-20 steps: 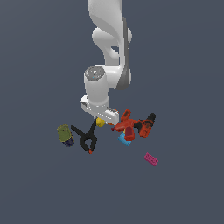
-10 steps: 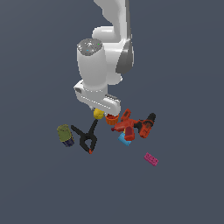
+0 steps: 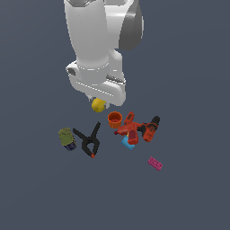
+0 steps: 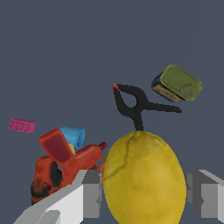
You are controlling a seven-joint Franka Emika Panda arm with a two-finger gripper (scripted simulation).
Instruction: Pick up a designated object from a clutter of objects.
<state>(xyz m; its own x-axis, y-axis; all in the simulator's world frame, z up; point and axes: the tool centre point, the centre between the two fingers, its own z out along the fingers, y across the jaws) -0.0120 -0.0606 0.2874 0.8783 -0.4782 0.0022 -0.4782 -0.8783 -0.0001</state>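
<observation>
The designated object, an oval yellow lemon point(image 3: 98, 105) point(image 4: 144, 177), hangs in the air under the white arm, clear of the clutter below. My gripper point(image 3: 98, 102) point(image 4: 144, 192) is shut on it; grey fingers point(image 4: 89, 192) press on both sides of it in the wrist view. Below lie the orange cup point(image 3: 115, 119), the red-and-black drill point(image 3: 137, 129) point(image 4: 61, 168), the black clamp point(image 3: 90, 139) point(image 4: 135, 104), a blue piece point(image 3: 126, 142) point(image 4: 74, 135), the olive-green box point(image 3: 67, 138) point(image 4: 177, 84) and the pink brick point(image 3: 155, 163) point(image 4: 22, 125).
The large white arm body point(image 3: 101, 40) fills the upper middle of the exterior view. All the clutter rests on a flat dark grey floor point(image 3: 188, 90) that stretches to every edge.
The arm has risen and come closer to the exterior camera, carrying the yellow lemon up and away from the clutter. The items on the floor have stayed put.
</observation>
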